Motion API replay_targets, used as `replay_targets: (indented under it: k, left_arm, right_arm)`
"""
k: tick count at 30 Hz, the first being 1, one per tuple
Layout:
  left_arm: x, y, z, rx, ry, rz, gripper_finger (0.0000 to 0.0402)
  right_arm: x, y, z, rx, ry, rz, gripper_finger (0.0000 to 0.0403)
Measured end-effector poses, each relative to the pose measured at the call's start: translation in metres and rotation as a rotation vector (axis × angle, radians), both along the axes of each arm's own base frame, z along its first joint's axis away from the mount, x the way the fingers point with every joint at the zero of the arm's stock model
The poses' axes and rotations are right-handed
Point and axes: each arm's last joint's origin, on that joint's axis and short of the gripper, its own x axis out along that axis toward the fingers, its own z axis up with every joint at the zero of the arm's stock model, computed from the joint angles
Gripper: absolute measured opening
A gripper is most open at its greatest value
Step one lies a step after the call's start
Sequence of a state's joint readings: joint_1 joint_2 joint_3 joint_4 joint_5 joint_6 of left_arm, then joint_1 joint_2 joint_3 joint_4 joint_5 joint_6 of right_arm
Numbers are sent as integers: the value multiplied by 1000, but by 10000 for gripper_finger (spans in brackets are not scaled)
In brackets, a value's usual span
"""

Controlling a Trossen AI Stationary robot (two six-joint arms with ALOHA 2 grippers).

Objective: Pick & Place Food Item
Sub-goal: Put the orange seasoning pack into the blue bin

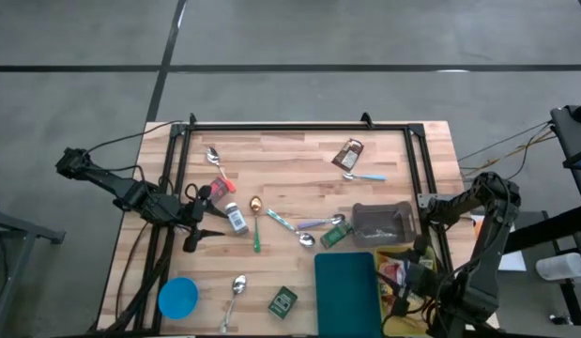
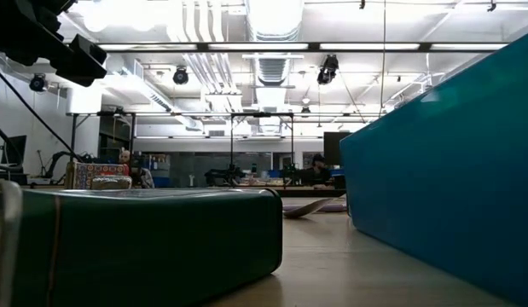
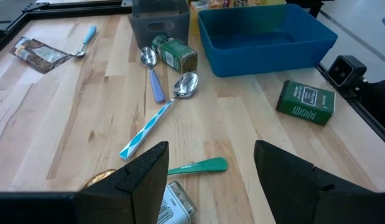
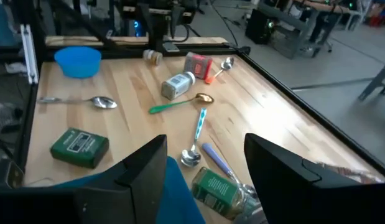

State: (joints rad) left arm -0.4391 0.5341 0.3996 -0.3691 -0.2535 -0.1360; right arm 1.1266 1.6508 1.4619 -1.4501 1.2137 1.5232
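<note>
Food items lie about the wooden table. A brown packet (image 1: 348, 153) is at the far side, a red pouch (image 1: 221, 186) and a white jar (image 1: 236, 220) at the left, and a green jar (image 1: 335, 235) lies on its side by the grey bin (image 1: 382, 222). A green box (image 1: 282, 300) lies flat near the front edge. My left gripper (image 3: 209, 152) hovers open at the left, just short of the white jar (image 3: 176, 202). My right gripper (image 4: 204, 146) hovers open at the right, over the blue bin (image 4: 173, 183), pointing toward the table's left. Neither holds anything.
Several spoons (image 1: 256, 225) are scattered mid-table, with one more by the blue bowl (image 1: 177, 297) at the front left. The blue bin (image 1: 346, 282) stands at the front right, a yellow bin of packets (image 1: 395, 272) beside it. A black frame (image 1: 299, 126) rims the table.
</note>
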Motion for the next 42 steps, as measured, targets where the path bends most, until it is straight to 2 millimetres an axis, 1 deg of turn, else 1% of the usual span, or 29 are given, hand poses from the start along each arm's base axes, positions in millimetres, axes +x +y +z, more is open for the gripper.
replay_targets:
  k: [5,9,12,17,22,28,32,35,38,42]
  left_arm:
    - [0,0,0,0,0,0,241]
    - [0,0,0,0,0,0,241]
    - [0,0,0,0,0,0,241]
    - [0,0,0,0,0,0,241]
    - [0,0,0,0,0,0,241]
    - [0,0,0,0,1,0,241]
    - [0,0,0,0,1,0,241]
    - [0,0,0,0,1,0,241]
    - [0,0,0,0,1,0,241]
    - [0,0,0,0,1,0,241]
  right_arm:
    - [17,3,-3,-41,20,24,214]
    - [37,6,-4,-63,30,48,214]
    - [53,5,-10,-84,62,73,214]
    - [79,-3,-21,-116,134,127,214]
    - [98,-17,-20,-98,144,191,214]
    - [120,-42,-15,-96,92,320,213]
    - [130,-67,-19,-59,61,346,213]
    - [134,-89,-28,-26,75,324,213]
    - [135,-110,-38,-9,97,261,213]
    - [135,-132,-48,9,112,186,213]
